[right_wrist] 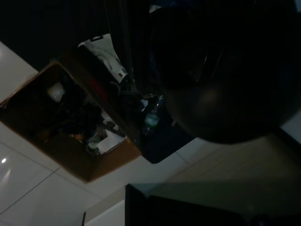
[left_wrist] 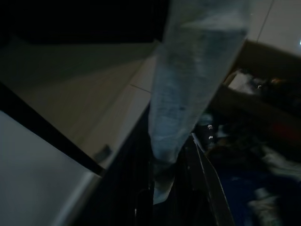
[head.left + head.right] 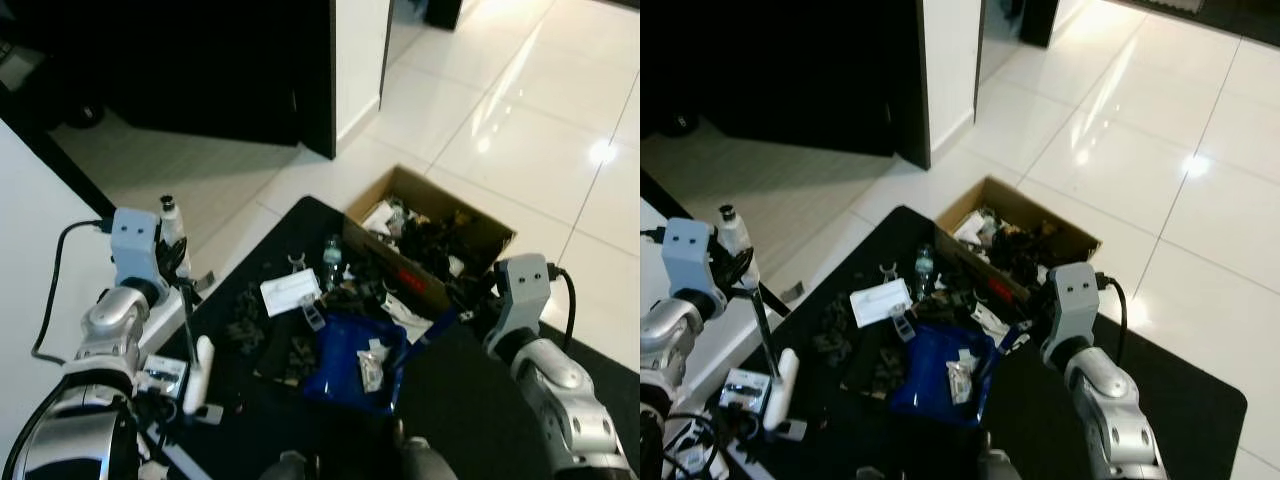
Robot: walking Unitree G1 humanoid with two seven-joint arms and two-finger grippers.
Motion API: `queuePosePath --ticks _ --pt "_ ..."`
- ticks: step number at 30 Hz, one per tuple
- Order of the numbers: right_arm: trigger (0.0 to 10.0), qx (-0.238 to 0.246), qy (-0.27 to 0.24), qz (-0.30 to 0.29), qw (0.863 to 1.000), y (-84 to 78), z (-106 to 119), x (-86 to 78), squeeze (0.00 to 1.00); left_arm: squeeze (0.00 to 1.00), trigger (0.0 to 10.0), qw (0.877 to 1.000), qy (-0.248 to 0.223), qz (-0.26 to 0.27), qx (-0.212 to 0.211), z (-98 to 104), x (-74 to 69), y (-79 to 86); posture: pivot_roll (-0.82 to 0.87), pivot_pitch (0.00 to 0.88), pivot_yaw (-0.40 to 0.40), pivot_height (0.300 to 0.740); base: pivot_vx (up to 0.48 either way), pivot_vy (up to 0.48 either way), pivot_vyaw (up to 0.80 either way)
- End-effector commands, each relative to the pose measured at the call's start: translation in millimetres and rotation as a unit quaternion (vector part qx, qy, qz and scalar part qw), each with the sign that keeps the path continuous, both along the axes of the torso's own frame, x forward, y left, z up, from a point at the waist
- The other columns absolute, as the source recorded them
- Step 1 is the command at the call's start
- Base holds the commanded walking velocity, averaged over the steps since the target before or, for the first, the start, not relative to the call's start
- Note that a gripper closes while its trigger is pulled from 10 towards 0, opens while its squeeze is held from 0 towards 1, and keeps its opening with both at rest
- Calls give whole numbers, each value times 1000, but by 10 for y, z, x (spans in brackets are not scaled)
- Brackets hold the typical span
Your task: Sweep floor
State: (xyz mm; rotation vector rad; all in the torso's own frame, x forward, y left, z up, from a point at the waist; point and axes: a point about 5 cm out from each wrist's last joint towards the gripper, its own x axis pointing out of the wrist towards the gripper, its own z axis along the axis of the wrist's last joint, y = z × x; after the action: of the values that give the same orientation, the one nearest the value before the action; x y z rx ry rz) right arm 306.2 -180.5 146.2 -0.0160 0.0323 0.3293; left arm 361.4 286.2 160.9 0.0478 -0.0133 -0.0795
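Observation:
My left gripper [image 3: 172, 262] is shut on a broom handle [image 3: 188, 320], a thin dark rod with a pale top [image 2: 181, 94] and a white lower part [image 3: 200, 372], held nearly upright over the black mat's [image 3: 480, 400] left edge. A blue dustpan [image 3: 345, 365] lies on the mat with scraps of litter in it. Its blue handle [image 3: 432, 330] runs up to my right gripper [image 3: 470, 312], which is shut on it. Dark litter [image 3: 245, 320] and a white paper [image 3: 290, 292] lie between the broom and the dustpan, and a small water bottle lies behind the dustpan.
An open cardboard box [image 3: 450, 198] full of rubbish stands at the mat's far edge. Glossy white tiles [image 3: 530, 140] stretch beyond it. A dark doorway [image 3: 200, 70] is at the back left and a white surface [image 3: 30, 260] at the left. Small devices and cables [image 3: 165, 375] lie near the broom.

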Motion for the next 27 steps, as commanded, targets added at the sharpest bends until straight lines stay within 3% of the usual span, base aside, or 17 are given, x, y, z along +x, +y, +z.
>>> queuePosePath --ticks 1,2,4,5,6,11,13,14,15,16,20,22,25,27 --pt "10000 33 40 44 998 139 -138 -93 0 27 10000 998 9 7 -66 -100 -21 2 -115 488 71 740 0 0 0" --pt "10000 33 40 44 998 139 -138 -93 0 27 10000 998 9 7 -66 -100 -21 2 -115 488 71 740 0 0 0" --pt "10000 31 41 43 998 134 -132 -113 0 24 10000 991 -2 10 -137 -104 -1 -23 -133 495 67 740 0 0 0" --pt "10000 31 41 43 998 134 -132 -113 0 24 10000 991 -2 10 -137 -104 -1 -23 -133 495 67 740 0 0 0" --pt "10000 29 44 43 998 127 -124 -131 0 20 10000 981 -9 3 -193 -109 26 -78 -135 495 67 740 0 0 0" --pt "10000 24 47 44 998 113 -119 -132 0 16 10000 968 -13 -13 -251 -120 61 -179 -137 478 71 740 0 0 0" --pt "10000 8 55 46 997 97 -117 -113 0 16 10000 948 -15 -68 -310 -121 101 -365 -124 461 78 740 0 0 0" --pt "10000 8 55 46 997 97 -117 -113 0 16 10000 948 -15 -68 -310 -121 101 -365 -124 461 78 740 0 0 0" --pt "10000 0 59 46 997 93 -120 -103 0 16 10000 941 -15 -92 -326 -123 110 -438 -123 458 79 740 0 0 0" --pt "10000 -12 70 45 996 102 -136 -64 0 8 10000 931 -6 -152 -333 -164 94 -626 -108 443 82 740 0 0 0" --pt "10000 -13 73 45 996 121 -135 -32 0 8 10000 922 0 -194 -336 -205 59 -775 -98 434 81 740 0 0 0" --pt "10000 -10 69 51 996 162 -119 -3 0 4 10000 908 7 -242 -341 -237 -20 -957 -80 419 79 740 0 0 0" --pt "10000 -7 67 54 996 179 -114 9 0 8 10000 901 9 -257 -350 -243 -60 -1032 -78 417 80 740 0 0 0" --pt "10000 -5 65 58 996 204 -111 33 0 8 10000 887 13 -287 -362 -225 -170 -1164 -67 401 81 740 0 0 0"
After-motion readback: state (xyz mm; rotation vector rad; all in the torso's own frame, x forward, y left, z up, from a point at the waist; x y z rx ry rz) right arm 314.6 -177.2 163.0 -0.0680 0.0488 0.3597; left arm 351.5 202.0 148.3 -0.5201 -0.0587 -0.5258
